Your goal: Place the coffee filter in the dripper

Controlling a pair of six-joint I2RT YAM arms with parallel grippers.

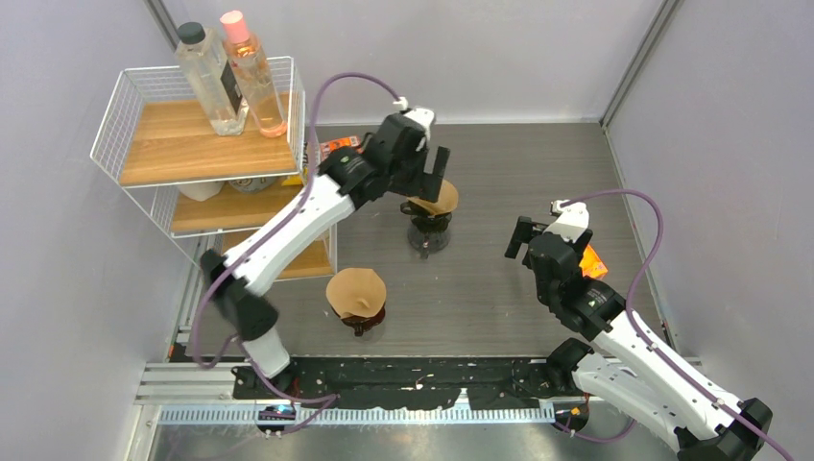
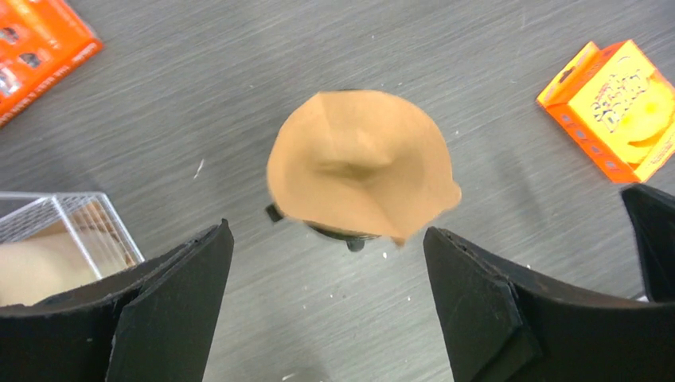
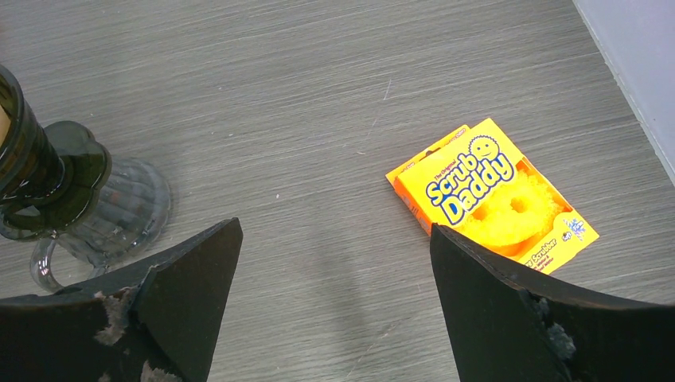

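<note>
Fingers (image 2: 167,306) spread; filter (image 2: 358,163) seemingly inside dripper (image 2: 350,237).

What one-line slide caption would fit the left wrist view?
Open left gripper above the brown coffee filter sitting on the dark dripper, an orange sponge box at right.

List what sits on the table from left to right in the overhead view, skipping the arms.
Wire shelf rack → near dripper topped with a brown coffee filter → far dripper with its own filter → orange Scrub Daddy box.
</note>
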